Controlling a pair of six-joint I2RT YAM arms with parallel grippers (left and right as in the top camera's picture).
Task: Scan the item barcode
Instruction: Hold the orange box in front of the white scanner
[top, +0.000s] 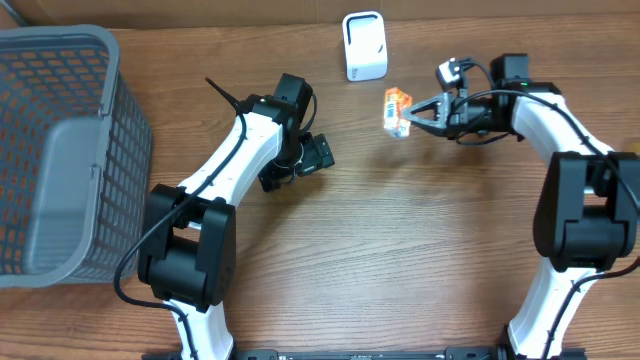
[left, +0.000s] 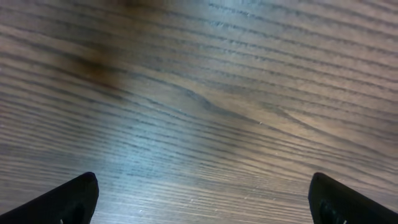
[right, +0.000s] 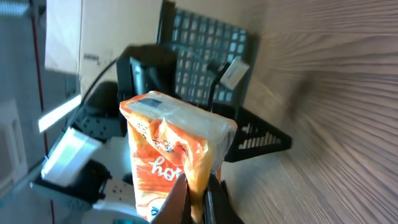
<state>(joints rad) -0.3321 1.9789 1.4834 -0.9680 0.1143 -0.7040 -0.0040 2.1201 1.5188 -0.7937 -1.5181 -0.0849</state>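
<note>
Packet (right: 171, 149) between tips of right tool (right: 198, 196)

Orange-and-white packet (right: 171, 158), grey basket (top: 60, 150)

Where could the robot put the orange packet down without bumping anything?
The widest bare wood lies between the left arm and right arm. A thinner strip runs between the basket and the left arm. It is crowded at the far side, where the right hand holds the orange packet close to the white scanner.
</note>
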